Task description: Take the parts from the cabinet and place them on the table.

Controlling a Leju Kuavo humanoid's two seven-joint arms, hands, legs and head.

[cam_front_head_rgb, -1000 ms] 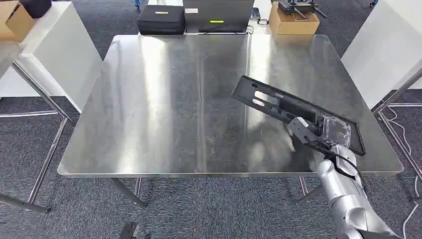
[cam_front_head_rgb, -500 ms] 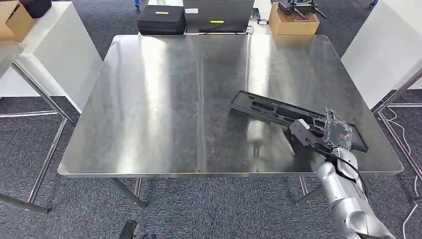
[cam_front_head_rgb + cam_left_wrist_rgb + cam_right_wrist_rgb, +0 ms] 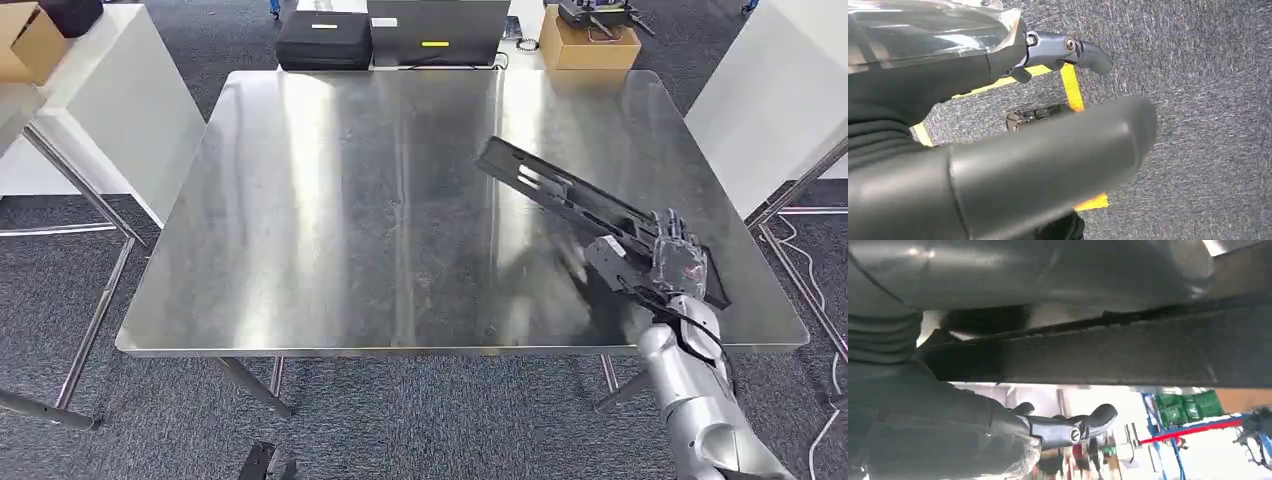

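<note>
We see a long black part [image 3: 585, 205] over the steel table [image 3: 350, 200], in its four o'clock quarter. The part runs slantwise from its free end near the table's middle down toward the table's four o'clock corner, and that free end looks tilted up off the surface. Our right hand [image 3: 655, 265] rests against the part at its near end, fingers spread and straight; in the right wrist view the part [image 3: 1128, 355] crosses as a dark bar just against the hand [image 3: 973, 435].

Our left hand [image 3: 998, 165] hangs over grey carpet with yellow tape lines [image 3: 1073, 90]; it is released.

Beyond the table's twelve o'clock edge sit a black case [image 3: 324, 40] and a cardboard box [image 3: 590, 45].
</note>
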